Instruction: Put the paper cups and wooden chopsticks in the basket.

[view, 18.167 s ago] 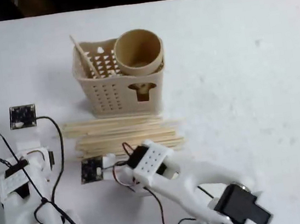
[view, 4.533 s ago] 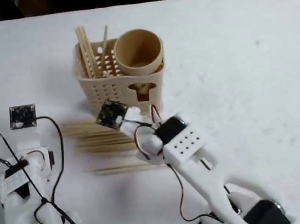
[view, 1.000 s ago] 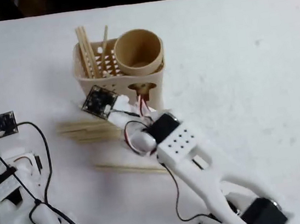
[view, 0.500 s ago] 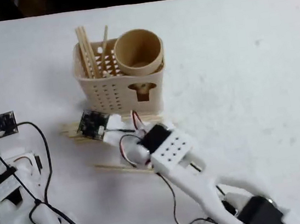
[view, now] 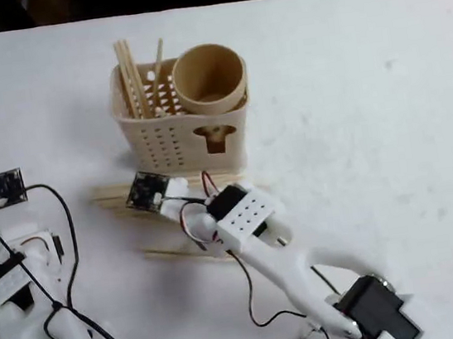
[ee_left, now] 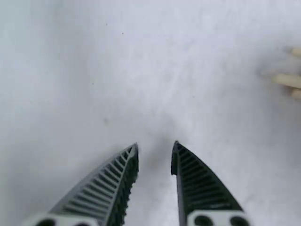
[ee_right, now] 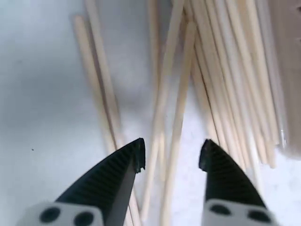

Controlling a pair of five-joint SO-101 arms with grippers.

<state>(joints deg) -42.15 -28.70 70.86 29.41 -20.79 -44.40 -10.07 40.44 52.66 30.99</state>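
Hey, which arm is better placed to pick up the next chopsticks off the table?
Right. The right tool is open directly over the loose chopsticks beside the basket. The left tool is over bare table, with chopstick ends farther off.

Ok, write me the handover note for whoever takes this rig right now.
Right gripper: open, empty, above the loose chopsticks lying on the table in front of the basket.
Left gripper: open, empty, over bare table.
Done: one paper cup and a few upright chopsticks stand in the basket.
Left: all the loose chopsticks, a pile along the basket's front wall and a separate pair nearer the arms.
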